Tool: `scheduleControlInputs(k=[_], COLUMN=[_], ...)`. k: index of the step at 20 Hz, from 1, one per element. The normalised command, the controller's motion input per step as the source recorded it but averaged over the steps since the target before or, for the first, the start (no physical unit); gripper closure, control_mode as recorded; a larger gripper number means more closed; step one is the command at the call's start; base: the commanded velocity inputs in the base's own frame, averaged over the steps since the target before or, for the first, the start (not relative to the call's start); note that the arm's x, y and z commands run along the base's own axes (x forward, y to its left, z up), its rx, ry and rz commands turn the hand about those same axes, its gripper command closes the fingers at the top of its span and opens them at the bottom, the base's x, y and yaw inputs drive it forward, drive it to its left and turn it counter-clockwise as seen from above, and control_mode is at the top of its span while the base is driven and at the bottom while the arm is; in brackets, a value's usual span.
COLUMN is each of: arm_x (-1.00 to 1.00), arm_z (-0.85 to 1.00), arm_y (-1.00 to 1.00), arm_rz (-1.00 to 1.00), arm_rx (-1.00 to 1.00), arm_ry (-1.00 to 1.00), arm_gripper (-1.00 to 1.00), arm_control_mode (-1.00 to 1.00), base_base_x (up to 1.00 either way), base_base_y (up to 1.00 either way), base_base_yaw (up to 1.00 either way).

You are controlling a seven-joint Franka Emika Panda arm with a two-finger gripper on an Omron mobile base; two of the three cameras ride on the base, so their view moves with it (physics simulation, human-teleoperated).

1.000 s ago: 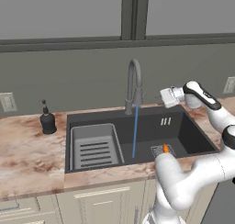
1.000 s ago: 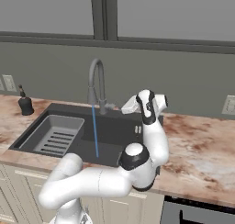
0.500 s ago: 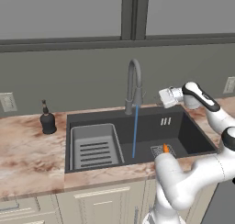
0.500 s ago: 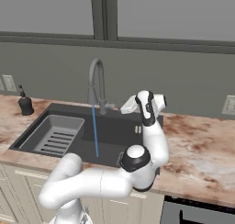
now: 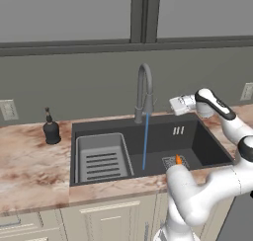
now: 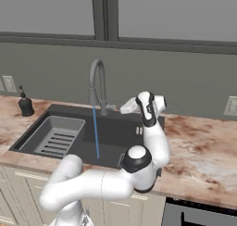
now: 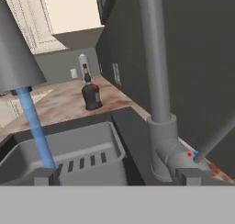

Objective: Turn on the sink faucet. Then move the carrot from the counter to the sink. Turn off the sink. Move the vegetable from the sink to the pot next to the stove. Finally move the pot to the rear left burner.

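end effector (image 5: 174, 105) spread wide, empty, just right of the faucet (image 5: 144, 93) near its handle; water runs; carrot (image 5: 178, 159) lies below in the sink (image 5: 207, 146), well apart

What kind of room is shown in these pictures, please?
Most likely a kitchen, a rendered one. A dark sink is set into a marble-look counter, a tall faucet runs water into it, and cream cabinets stand below. A soap dispenser stands beside the sink.

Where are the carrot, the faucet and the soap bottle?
carrot (image 5: 178, 159), left base view, orange body.
faucet (image 6: 96, 77), right base view, curved neck.
soap bottle (image 7: 91, 95), hand view, dark body.
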Motion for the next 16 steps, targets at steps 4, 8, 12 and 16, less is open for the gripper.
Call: scheduleControlInputs(k=[4,8,12,16], arm_x=[0.06,0.19,0.23,0.24], arm_z=[0.0,0.0,-0.06,-0.12], arm_y=[0.15,0.14,0.14,0.03], arm_rz=[0.0,0.0,0.0,0.0], arm_rx=[0.0,0.0,0.0,0.0], arm_ry=[0.09,0.02,0.0,0.0], arm_gripper=[-1.0,-1.0,-1.0,-1.0], arm_control_mode=[-1.0,-1.0,-1.0,-1.0], base_base_x=[0.0,0.0,0.0,0.0], base_base_y=[0.0,0.0,0.0,0.0], base_base_yaw=[0.0,0.0,0.0,0.0])
